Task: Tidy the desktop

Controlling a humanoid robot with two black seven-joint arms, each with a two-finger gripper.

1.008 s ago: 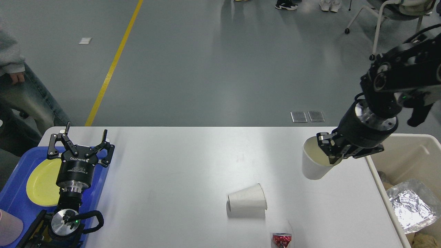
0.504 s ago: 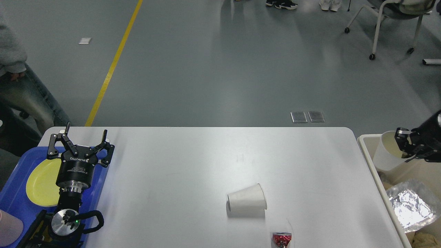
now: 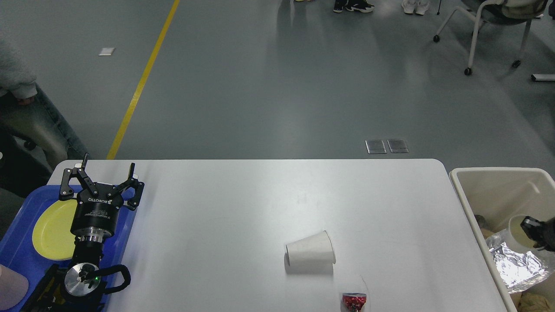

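- You are looking at the wide white rectangular desktop with rounded corners (image 3: pixel 243 203), filling the middle and lower frame; it is carrying two loose items near the bottom centre, so the tidying is, by my judgement, unfinished.
- You are seeing the beige rectangular plastic bin (image 3: pixel 494 175) at the right edge, holding crumpled silver foil (image 3: pixel 514 262). The right gripper (image 3: pixel 537 229) is sitting low inside it at the frame's edge against a white paper cup (image 3: pixel 518 225); I cannot tell whether its fingers are clamped or let go. If they are not yet parted when the arm is lifting, the cup could ride back out.
- You are seeing the blue plastic tray (image 3: pixel 17 255) in the lower left, holding a round yellow plate (image 3: pixel 52 229). The left gripper (image 3: pixel 102 173) is hanging over the tray's far edge with its fingers spread, holding nothing; a careless sweep could be knocking the plate.
- The tipped white paper cup (image 3: pixel 310 255) is lying on its side and could roll away when nudged.
- The small red foil wrapper (image 3: pixel 354 301) is lying at the bottom edge, partly cut off, so a reach could be misjudging it.
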